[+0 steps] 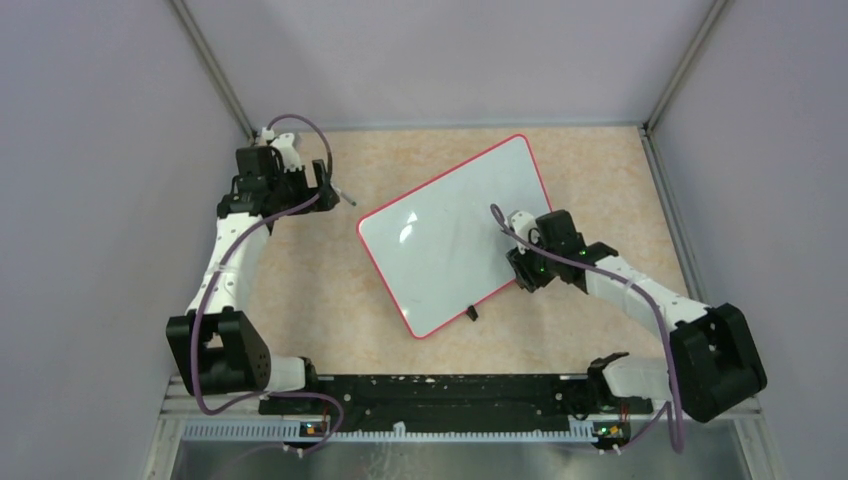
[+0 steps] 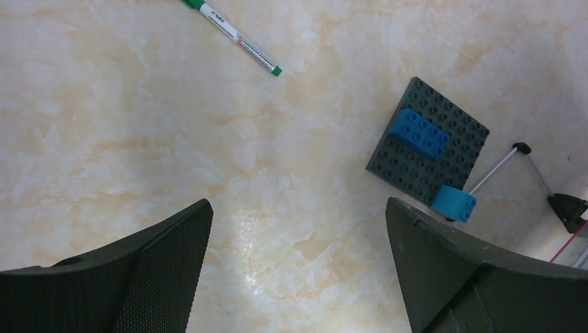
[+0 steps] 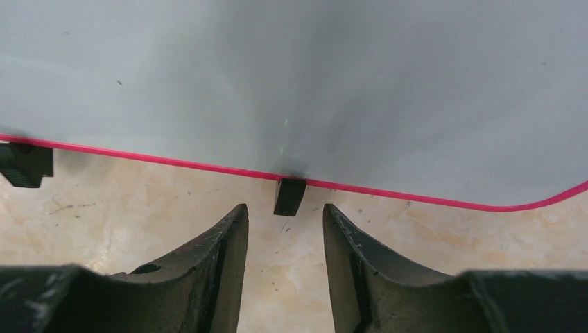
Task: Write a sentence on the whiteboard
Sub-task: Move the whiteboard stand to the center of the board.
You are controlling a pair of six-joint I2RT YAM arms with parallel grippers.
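Observation:
The whiteboard [image 1: 450, 235] lies tilted in the middle of the table, white with a red-pink rim. Its surface is blank, and no sentence shows on it. My right gripper [image 1: 520, 272] is at the board's near-right edge. In the right wrist view it [image 3: 284, 211] is open and empty, just short of a black clip [image 3: 289, 195] on the rim. The board [image 3: 291, 76] fills the view beyond. My left gripper [image 1: 325, 190] is at the far left. In the left wrist view it [image 2: 298, 208] is wide open and empty above bare table. A green-capped marker [image 2: 236, 38] lies beyond it.
A dark grey studded plate [image 2: 461, 139] carries a blue brick [image 2: 419, 133], with a blue round piece [image 2: 454, 205] at its edge. Thin white rods with black ends [image 2: 499, 166] lie beside it. A second clip [image 1: 472, 313] sits on the board's near edge. Grey walls enclose the table.

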